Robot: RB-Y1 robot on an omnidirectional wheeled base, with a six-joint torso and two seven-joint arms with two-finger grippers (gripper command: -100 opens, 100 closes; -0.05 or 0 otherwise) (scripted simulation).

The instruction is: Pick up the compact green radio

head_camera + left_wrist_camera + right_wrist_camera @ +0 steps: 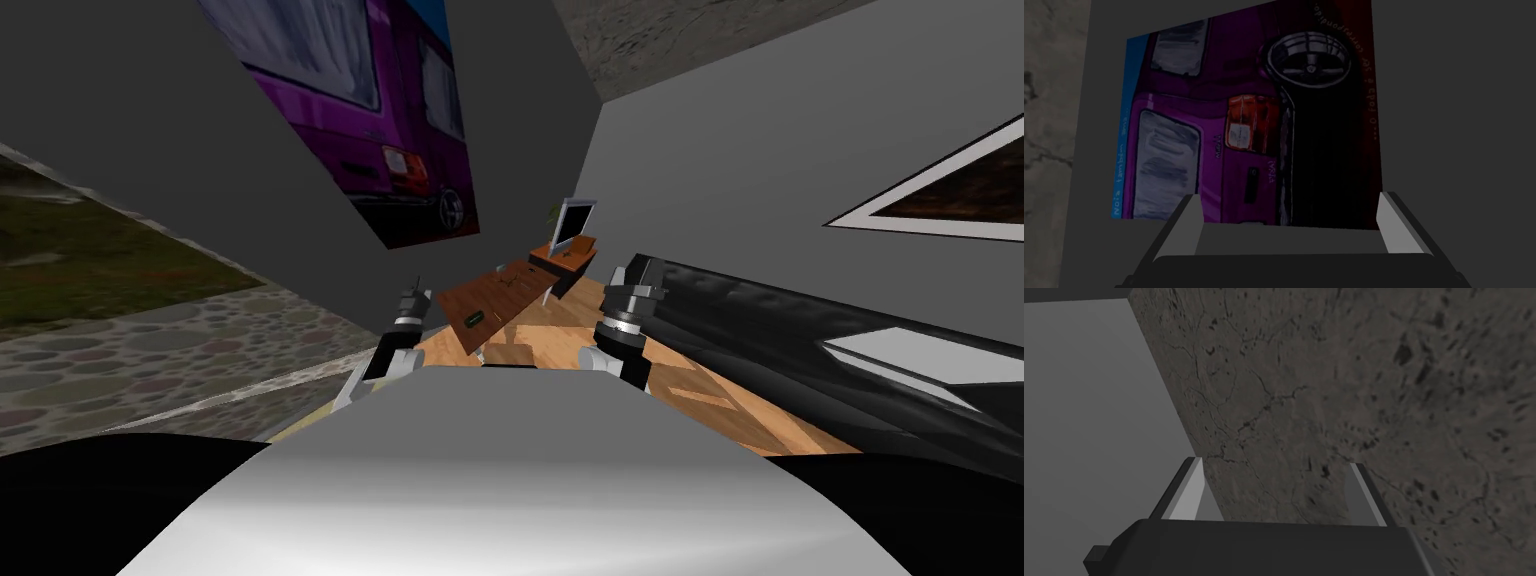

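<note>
Radio [474, 320]: small, dark green, lying near the brown table's [512, 284] near edge.
Left gripper [1290, 197]: wide open, holding nothing.
Right gripper [1275, 463]: wide open, holding nothing.
Around: black sofa [790, 330] right of table; cabinet [565, 258] past its far end.

The table [505, 288] and floor [560, 345] look wooden, the black sofa [800, 330] glossy.

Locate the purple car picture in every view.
Head view: purple car picture on the grey wall, above the left gripper.
Left wrist view: picture straight ahead of the open left gripper.
Right wrist view: right gripper open, facing elsewhere.
Shared landmark: its orange tail light.
</note>
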